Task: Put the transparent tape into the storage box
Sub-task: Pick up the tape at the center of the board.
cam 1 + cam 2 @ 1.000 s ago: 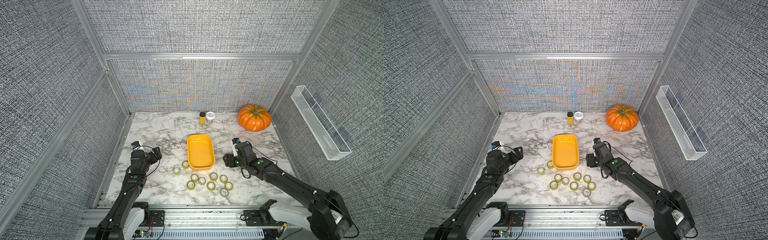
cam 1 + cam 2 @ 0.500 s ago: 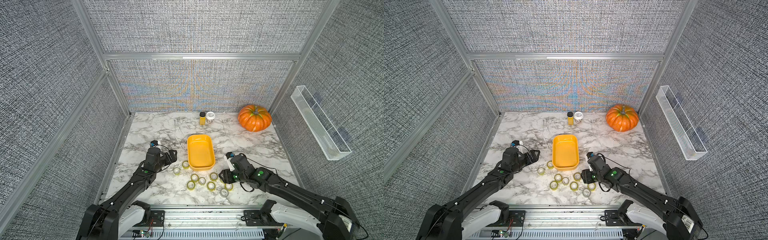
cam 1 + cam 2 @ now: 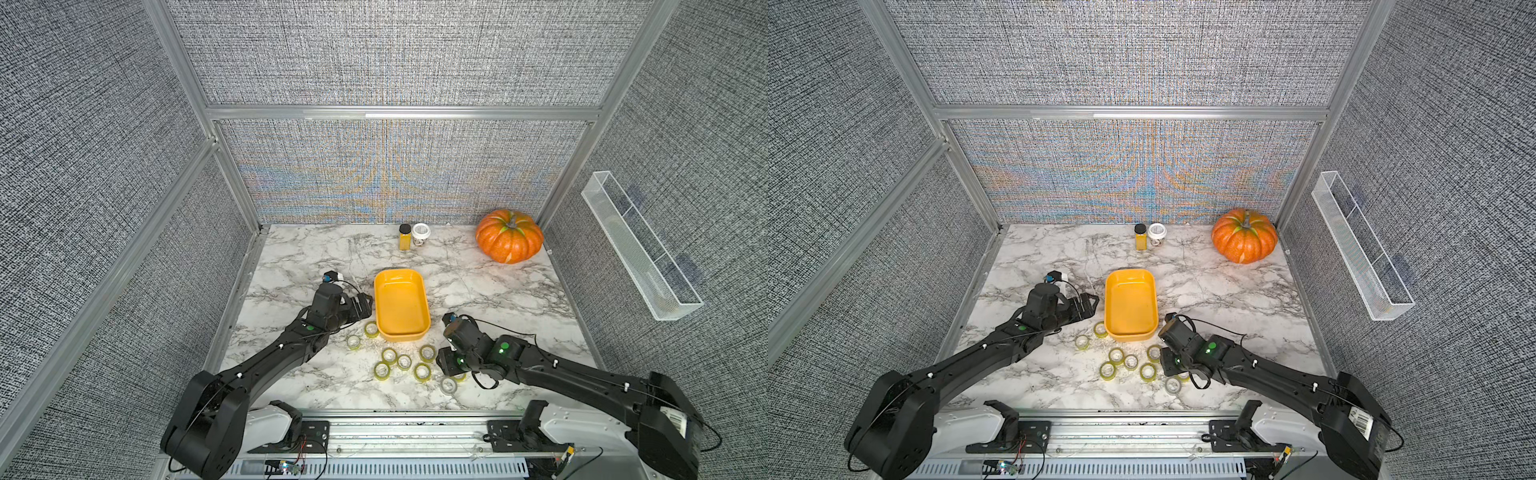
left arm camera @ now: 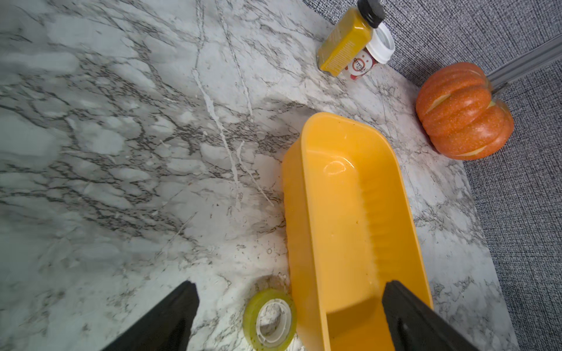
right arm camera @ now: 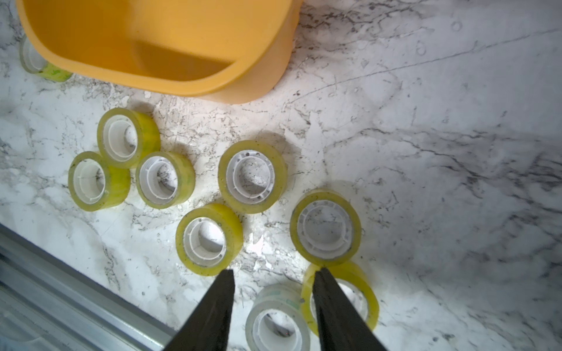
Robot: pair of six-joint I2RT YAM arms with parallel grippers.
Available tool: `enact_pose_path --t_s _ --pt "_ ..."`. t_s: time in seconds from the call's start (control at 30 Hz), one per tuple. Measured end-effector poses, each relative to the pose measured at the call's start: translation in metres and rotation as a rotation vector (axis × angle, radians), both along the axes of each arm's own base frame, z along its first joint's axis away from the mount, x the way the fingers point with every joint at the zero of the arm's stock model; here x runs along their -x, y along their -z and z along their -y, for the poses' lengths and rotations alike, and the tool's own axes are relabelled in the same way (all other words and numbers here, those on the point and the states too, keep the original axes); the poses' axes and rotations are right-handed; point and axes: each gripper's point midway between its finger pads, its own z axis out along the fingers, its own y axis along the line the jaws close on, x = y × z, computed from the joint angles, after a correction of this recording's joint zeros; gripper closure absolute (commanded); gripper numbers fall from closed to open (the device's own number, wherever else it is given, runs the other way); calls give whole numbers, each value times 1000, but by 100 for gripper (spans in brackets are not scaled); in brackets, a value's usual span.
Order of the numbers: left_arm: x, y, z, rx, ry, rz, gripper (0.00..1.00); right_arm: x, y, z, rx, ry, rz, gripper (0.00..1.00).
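Note:
The storage box, a shallow yellow tub (image 3: 401,332), stands mid-table with nothing in it. Several rolls of transparent tape (image 3: 422,371) lie flat on the marble in front of it. My left gripper (image 3: 365,301) is open beside the tub's left wall. In its wrist view one finger hangs over the tub (image 4: 349,212), the other over marble, with one roll (image 4: 270,319) between them against the wall. My right gripper (image 5: 273,282) points down over the nearest rolls, jaws apart. A greyer roll (image 5: 278,319) lies between its fingers, and one finger (image 5: 330,304) overlaps a yellow roll (image 5: 362,291).
An orange pumpkin (image 3: 509,236) sits at the back right. A yellow bottle (image 3: 404,237) and a white-lidded jar (image 3: 421,234) stand at the back wall. A clear trough (image 3: 640,249) hangs on the right wall. The metal rail (image 5: 60,273) runs close in front of the front rolls.
My left arm has reached forward to the tub's left side. My right arm has moved from beside the tub down to the front rolls, and its jaws have narrowed.

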Motion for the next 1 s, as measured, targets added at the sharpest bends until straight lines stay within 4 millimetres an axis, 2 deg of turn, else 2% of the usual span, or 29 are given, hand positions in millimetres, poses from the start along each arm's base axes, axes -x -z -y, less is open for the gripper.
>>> enact_pose_path --t_s 0.27,0.6,0.83,1.0 --pt "0 2 -3 -13 -38 4 0 8 15 0 78 -30 -25 52" --pt "-1 -8 -6 -12 -57 35 0 -7 18 4 155 -4 22 52" --pt "0 -14 -9 -10 -63 46 0 -14 28 14 231 15 31 52" --pt "1 -13 -10 -13 -64 42 0 -26 32 31 260 86 23 52"
